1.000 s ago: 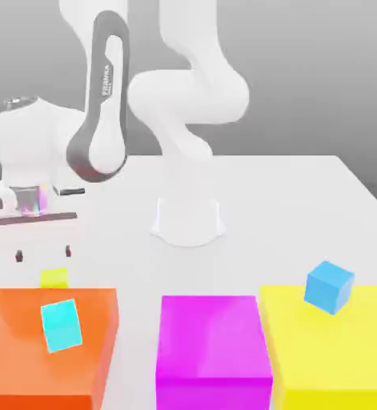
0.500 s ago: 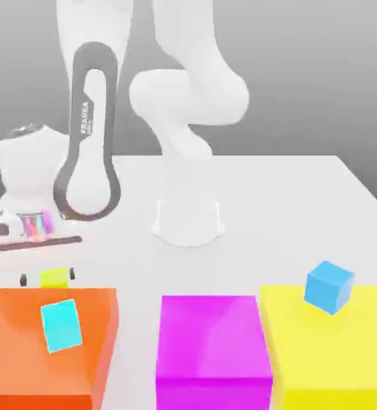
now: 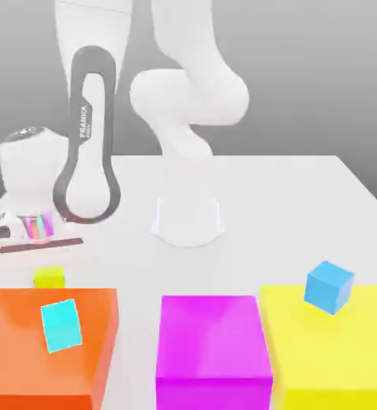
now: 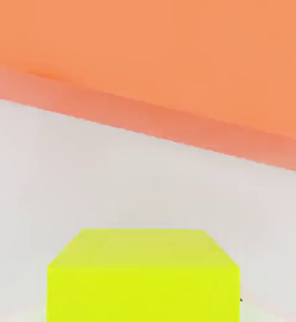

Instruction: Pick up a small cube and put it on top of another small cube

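Note:
The small cube (image 3: 50,278), a tiny lime one, rests on the white table just behind the orange block (image 3: 15,360) at the exterior view's left. My gripper (image 3: 49,269) has come straight down onto it and is shut on it, with the hand's dark bar just above. In the hand view the small cube (image 4: 144,277) sits close up on the white surface, with the orange block's wall (image 4: 175,50) beyond it. A cyan cube (image 3: 62,325) stands tilted on the orange block.
A magenta block (image 3: 214,344) and a yellow block (image 3: 343,360) line the front edge beside the orange one. A blue cube (image 3: 329,286) sits on the yellow block. The arm's white base (image 3: 188,220) stands mid-table.
The hand came down over the lime cube. Its two fingers, spread on either side of the cube half a second ago, have closed in on it.

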